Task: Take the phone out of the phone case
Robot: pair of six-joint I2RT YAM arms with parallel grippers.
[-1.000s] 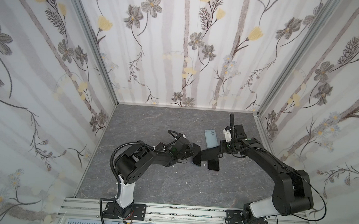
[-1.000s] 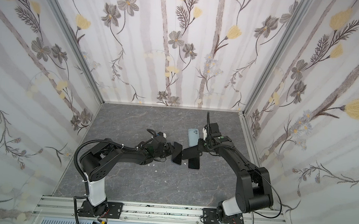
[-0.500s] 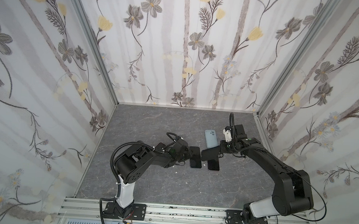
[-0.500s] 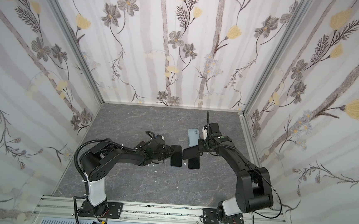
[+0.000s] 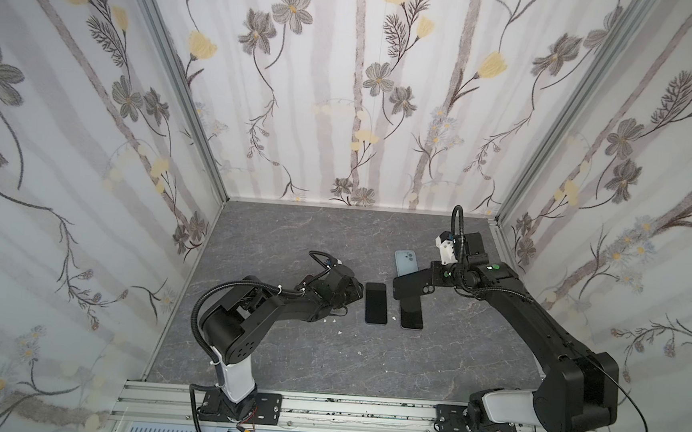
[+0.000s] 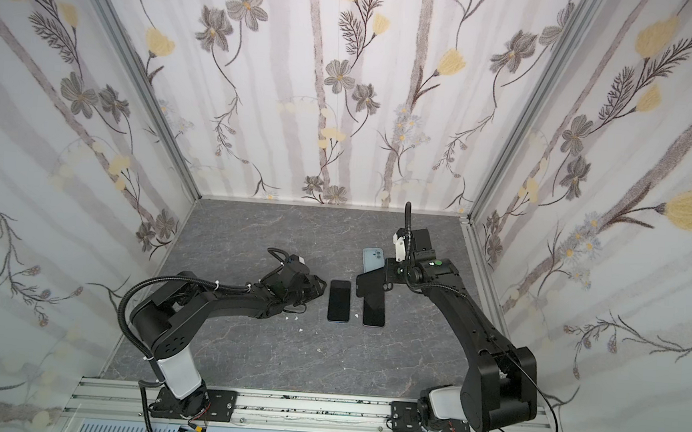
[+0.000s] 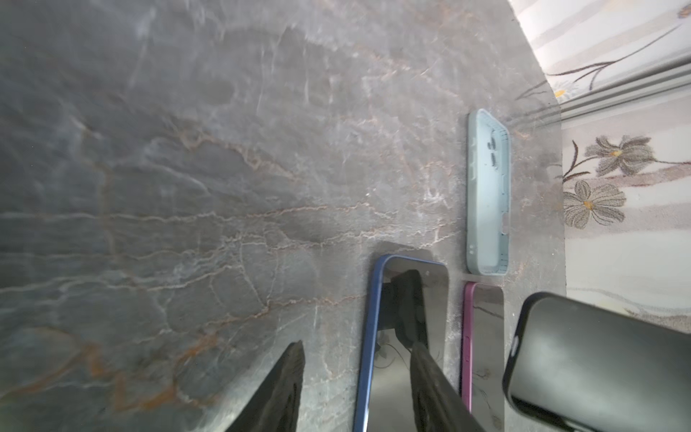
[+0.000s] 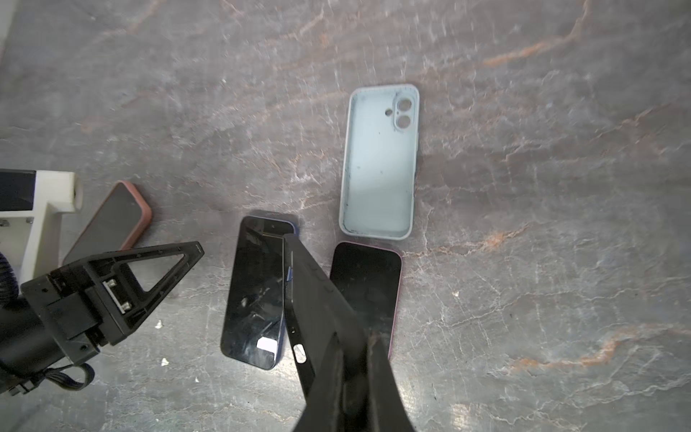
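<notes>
A dark phone with a blue edge [image 5: 375, 302] [image 6: 339, 300] lies flat, screen up, on the grey table, out of its case. My left gripper [image 5: 357, 295] [image 7: 357, 344] stands open just left of it and holds nothing; one fingertip [image 7: 418, 351] hangs over the screen's near edge. The black phone case [image 5: 410, 283] [image 8: 318, 299] is empty and hangs tilted above the table. My right gripper [image 5: 432, 275] [image 8: 355, 333] is shut on it.
A purple-edged phone [image 5: 411, 315] [image 8: 368, 284] lies under the black case. An empty light blue case [image 5: 405, 263] [image 8: 379, 161] lies behind it. A phone in a pink case [image 8: 112, 220] sits near the left arm. White crumbs [image 5: 339, 333] dot the table.
My left gripper has opened and let go of the blue-edged phone, which went from tilted to flat on the table. The right gripper has moved the black case up, back and a little to the right.
</notes>
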